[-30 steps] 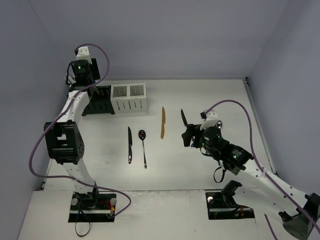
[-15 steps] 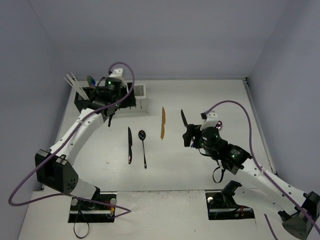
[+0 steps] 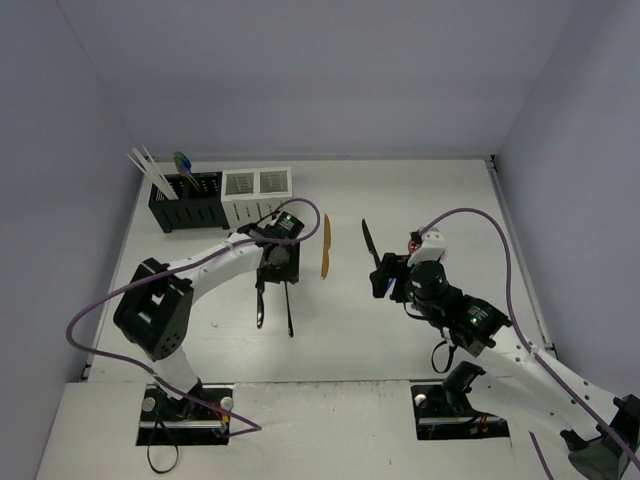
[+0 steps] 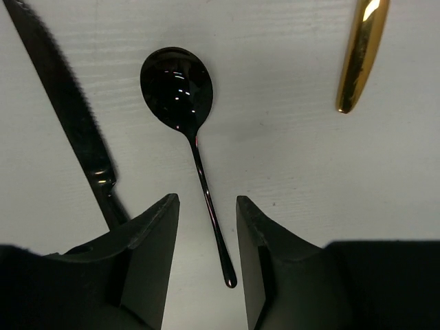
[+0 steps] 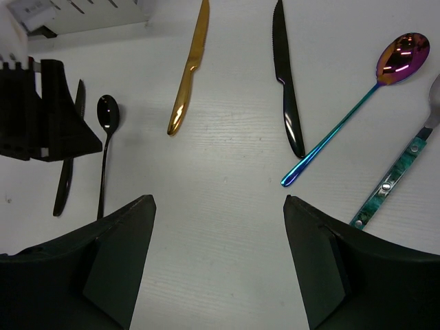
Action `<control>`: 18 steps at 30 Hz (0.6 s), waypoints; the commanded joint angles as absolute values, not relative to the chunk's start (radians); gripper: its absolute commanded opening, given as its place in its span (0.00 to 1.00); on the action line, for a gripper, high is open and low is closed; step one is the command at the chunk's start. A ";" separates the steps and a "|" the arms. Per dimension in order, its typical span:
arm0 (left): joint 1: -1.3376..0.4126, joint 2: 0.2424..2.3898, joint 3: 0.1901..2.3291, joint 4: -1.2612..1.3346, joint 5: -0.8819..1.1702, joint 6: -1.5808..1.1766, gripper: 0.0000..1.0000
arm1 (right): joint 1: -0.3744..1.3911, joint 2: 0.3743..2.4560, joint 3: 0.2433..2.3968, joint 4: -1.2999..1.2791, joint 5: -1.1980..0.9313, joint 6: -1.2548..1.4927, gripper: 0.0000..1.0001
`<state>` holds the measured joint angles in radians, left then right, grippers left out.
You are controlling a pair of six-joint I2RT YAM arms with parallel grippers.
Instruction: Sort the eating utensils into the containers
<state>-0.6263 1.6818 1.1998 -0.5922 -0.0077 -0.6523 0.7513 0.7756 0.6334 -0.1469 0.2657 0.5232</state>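
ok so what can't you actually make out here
- Top view: the left gripper covers the bowl of the black spoon and the blade of the black knife.
- Right wrist view: the right edge cuts off the head of the teal-handled utensil.
- Top view: contents of the black caddy are too small to count.
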 commanded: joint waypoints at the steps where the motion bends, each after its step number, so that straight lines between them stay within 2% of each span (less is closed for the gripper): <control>1: -0.637 1.725 1.245 -0.582 -0.039 -0.706 0.33 | 0.744 0.745 0.633 -0.128 0.293 0.553 0.73; 9: -0.635 1.791 1.225 -0.562 -0.054 -0.723 0.28 | 0.744 0.724 0.620 -0.137 0.301 0.555 0.73; 14: -0.635 1.831 1.218 -0.547 -0.046 -0.727 0.17 | 0.744 0.727 0.618 -0.138 0.304 0.551 0.73; 18: -0.637 1.828 1.213 -0.546 -0.041 -0.723 0.02 | 0.744 0.729 0.615 -0.138 0.309 0.550 0.73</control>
<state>-0.6346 1.8305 1.2045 -0.5618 -0.0341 -0.7112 0.7513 0.7273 0.6140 -0.1699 0.2661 0.5431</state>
